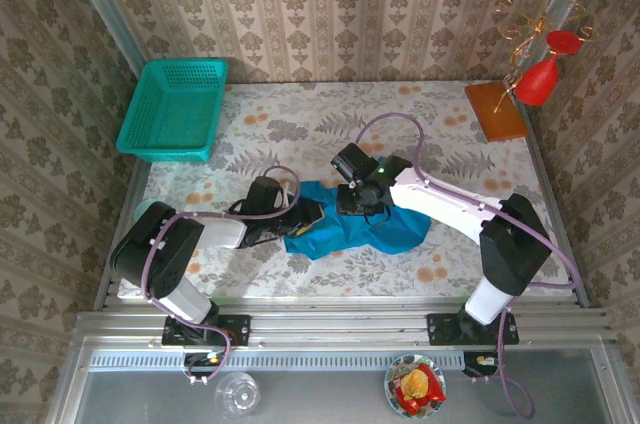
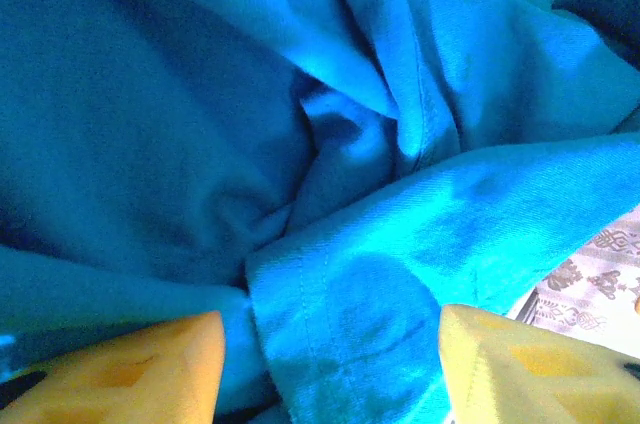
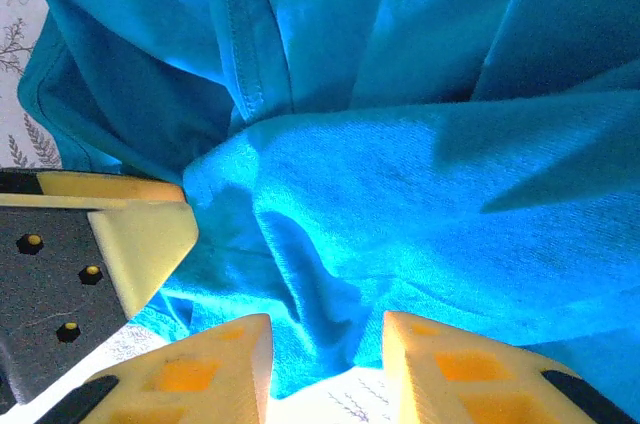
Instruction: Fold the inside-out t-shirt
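Top view: you are seeing the inside-out t-shirt [image 1: 365, 229] lying crumpled mid-bench [image 1: 300, 124], its long axis running left-right. The left end effector [image 1: 308, 212] is at its left edge and the right end effector [image 1: 352, 206] at its top edge.
Left wrist: your fingers [image 2: 130, 369] are standing wide, with a hem lying loose between them.
Right wrist: you are holding your fingers part open above the cloth; sleeves and collar are staying hard to make out.

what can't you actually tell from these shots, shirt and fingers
Top external: the t-shirt is bunched, partly under the right arm; collar and sleeves indistinguishable.
Right wrist: the right fingers run off the bottom edge; cloth lies below them, not gripped.
Left wrist: the left fingers, apart, also run off the bottom edge.
Top external: what lies on the plate is too small to name.
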You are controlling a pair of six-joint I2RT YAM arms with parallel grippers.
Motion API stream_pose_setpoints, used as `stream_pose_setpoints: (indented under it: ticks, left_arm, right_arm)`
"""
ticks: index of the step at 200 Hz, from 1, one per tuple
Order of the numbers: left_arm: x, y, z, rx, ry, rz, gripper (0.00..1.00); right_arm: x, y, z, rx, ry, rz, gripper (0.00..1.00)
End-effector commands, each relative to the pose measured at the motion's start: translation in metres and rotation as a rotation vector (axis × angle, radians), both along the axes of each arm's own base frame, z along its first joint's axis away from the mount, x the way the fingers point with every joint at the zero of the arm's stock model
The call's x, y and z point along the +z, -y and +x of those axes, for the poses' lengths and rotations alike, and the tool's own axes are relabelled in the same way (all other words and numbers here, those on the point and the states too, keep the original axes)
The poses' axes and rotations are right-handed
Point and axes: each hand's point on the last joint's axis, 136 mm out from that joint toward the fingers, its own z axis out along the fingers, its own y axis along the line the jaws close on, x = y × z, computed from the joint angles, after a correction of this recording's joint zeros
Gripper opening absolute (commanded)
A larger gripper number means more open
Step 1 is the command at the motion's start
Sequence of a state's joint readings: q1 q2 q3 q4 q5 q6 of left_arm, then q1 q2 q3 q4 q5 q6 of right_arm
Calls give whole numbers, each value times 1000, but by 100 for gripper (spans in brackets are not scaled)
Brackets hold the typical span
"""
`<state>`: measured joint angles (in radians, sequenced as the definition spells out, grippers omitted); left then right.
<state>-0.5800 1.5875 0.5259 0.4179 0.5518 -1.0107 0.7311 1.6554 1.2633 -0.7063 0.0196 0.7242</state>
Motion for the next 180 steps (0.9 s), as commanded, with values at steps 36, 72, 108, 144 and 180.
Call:
stream_pose_setpoints:
  ticks: [36,72,108,144,180]
  left_arm:
    - [3,8,9,11,-29,-42,60]
    - [15,21,12,-5,-24,-116,57]
    - [32,21,14,-1,9,-133,46]
    - [42,20,14,-30,46,-89,42]
    - [35,22,20,-43,38,-70,39]
  right_arm:
    - [3,9,-1,-42,19,-1,35]
    - [8,13,0,-53,34,3,35]
    - [9,17,0,-59,37,3,35]
    - [8,18,0,-63,36,3,34]
    - [9,21,0,-66,38,0,34]
